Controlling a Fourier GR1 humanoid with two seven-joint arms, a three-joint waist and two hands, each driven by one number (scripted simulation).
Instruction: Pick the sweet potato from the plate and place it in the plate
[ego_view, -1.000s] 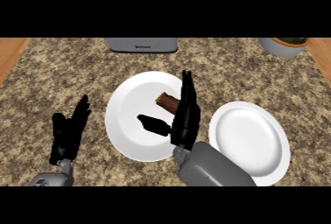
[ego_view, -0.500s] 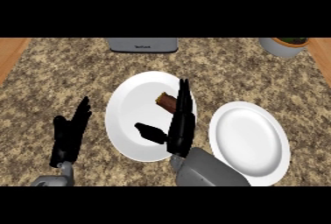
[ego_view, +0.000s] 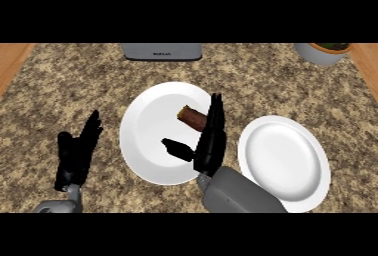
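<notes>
A brown sweet potato (ego_view: 191, 116) lies on the left white plate (ego_view: 151, 110), toward its right side. My right hand (ego_view: 210, 145) stands over that plate's right edge, open, fingers straight and pointing away from me, the thumb stretched left. Its fingers run just to the right of the sweet potato and hide its near end. A second white plate (ego_view: 284, 157) lies to the right with nothing on it. My left hand (ego_view: 76, 152) rests open at the lower left, fingers up.
A grey appliance (ego_view: 162, 51) sits at the far edge of the speckled counter. A pot with a plant (ego_view: 325, 52) stands at the far right. Wooden strips border the counter on both sides.
My right hand has drawn back toward me and slightly lower, its fingertips still reaching beyond the sweet potato. The left hand has stayed put.
</notes>
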